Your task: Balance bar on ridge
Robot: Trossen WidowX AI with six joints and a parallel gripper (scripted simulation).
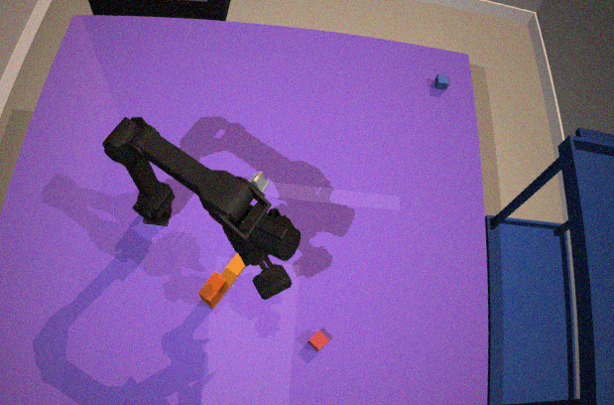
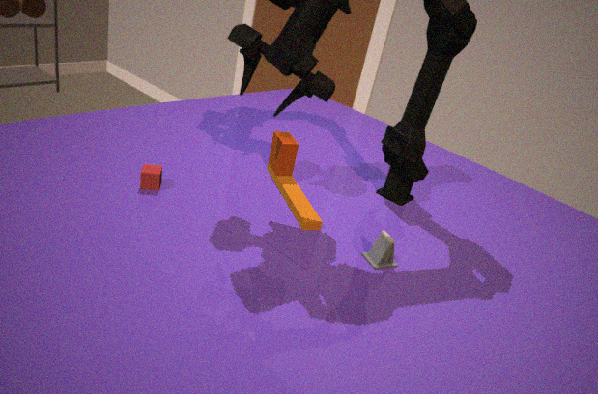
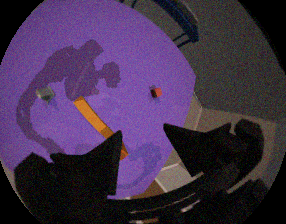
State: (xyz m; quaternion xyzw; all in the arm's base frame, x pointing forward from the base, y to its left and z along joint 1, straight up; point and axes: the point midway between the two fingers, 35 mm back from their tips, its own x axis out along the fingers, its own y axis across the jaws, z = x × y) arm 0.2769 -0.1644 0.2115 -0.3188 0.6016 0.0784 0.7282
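One orange bar (image 2: 295,200) with a raised block at one end, one grey ridge (image 2: 382,250), one red cube (image 2: 151,177) and one blue cube (image 1: 441,81) lie on the purple desk (image 2: 80,290). The bar lies flat, its long axis running from the block end toward the ridge, well apart from it. The tool (image 2: 261,92) hangs above the block end, fingers partly open and holding nothing; beige walls and a brown door stand behind.

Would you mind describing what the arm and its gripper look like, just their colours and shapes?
The arm is matte black all over, built of blocky links with rounded joint housings. Its gripper has two black fingers that taper to sharp points, each below a chunky block. No cables, markings or labels are visible.
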